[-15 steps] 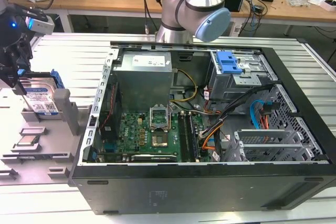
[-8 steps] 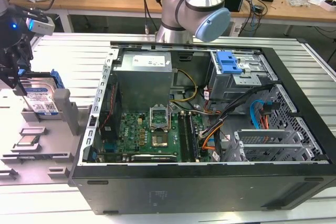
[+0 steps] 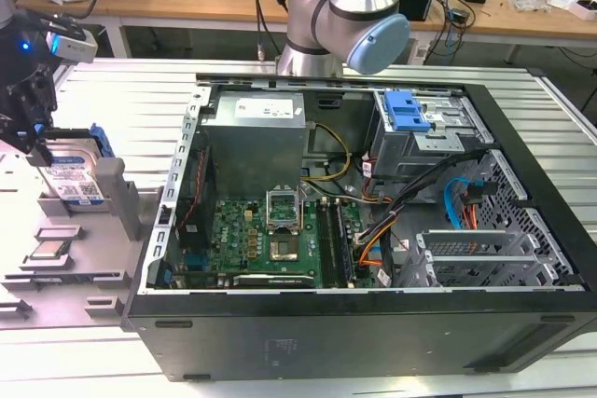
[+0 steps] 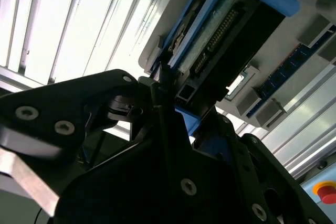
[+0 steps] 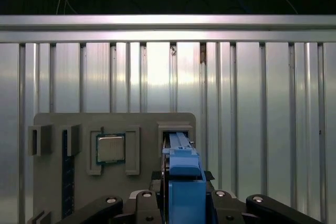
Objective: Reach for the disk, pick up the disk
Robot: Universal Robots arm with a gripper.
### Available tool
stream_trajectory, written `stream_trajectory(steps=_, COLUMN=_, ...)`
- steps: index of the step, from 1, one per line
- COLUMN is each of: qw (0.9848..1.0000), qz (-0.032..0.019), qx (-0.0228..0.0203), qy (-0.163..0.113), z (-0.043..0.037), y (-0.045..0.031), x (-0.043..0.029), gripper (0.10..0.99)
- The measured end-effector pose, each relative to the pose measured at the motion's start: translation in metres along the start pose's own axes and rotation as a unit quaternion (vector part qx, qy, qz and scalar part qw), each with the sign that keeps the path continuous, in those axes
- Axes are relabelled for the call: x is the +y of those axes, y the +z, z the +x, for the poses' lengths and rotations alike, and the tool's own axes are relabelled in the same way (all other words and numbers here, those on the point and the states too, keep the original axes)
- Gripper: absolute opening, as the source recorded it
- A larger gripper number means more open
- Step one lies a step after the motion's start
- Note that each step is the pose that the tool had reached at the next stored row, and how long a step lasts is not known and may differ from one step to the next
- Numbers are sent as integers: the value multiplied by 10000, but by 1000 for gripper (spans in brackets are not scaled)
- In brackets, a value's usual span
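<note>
First wrist view: disk (image 5: pixel 182 182) pinched btwn fingers (image 5: pixel 157 175)

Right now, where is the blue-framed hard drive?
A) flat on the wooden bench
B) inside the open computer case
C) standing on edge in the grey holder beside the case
C: the hard drive stands on edge in the grey holder, the gripper right at it.

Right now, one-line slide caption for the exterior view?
Claw at the upright disk in its grey fixture, beside the open computer case.
</note>
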State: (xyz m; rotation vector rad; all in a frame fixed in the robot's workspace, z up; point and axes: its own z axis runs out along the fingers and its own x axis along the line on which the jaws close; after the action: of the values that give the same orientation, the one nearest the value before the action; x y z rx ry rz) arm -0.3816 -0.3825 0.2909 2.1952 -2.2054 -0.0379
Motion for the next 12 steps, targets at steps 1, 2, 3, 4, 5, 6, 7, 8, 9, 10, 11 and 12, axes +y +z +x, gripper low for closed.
stream_trajectory(steps=1, qw=10000, qz=0, qx=0, qy=0, z=0, y=0, x=0, gripper=365)
stream_trajectory(steps=2, qw=10000, qz=0, qx=0, qy=0, z=0, y=0, x=0, gripper=365)
stream_trajectory(steps=3, qw=10000, qz=0, qx=0, qy=0, z=0, y=0, x=0, gripper=365)
stream_trajectory(steps=4, qw=10000, qz=0, qx=0, qy=0, z=0, y=0, x=0, gripper=365)
stream_trajectory(steps=5, qw=10000, qz=0, qx=0, qy=0, z=0, y=0, x=0, gripper=365)
stream_trajectory(steps=6, qw=10000, qz=0, qx=1, qy=0, z=0, y=0, x=0, gripper=365)
stream_trajectory(steps=7, qw=10000, qz=0, qx=1, qy=0, z=0, y=0, x=0, gripper=365)
stream_trajectory(steps=8, qw=10000, qz=0, qx=1, qy=0, z=0, y=0, x=0, gripper=365)
stream_trajectory(steps=9, qw=10000, qz=0, qx=1, qy=0, z=0, y=0, x=0, gripper=365)
stream_trajectory(steps=10, qw=10000, qz=0, qx=1, qy=0, z=0, y=0, x=0, gripper=365)
stream_trajectory(steps=11, qw=10000, qz=0, qx=1, qy=0, z=0, y=0, x=0, gripper=365)
stream_trajectory(steps=12, qw=10000, qz=0, qx=1, qy=0, z=0, y=0, x=0, gripper=365)
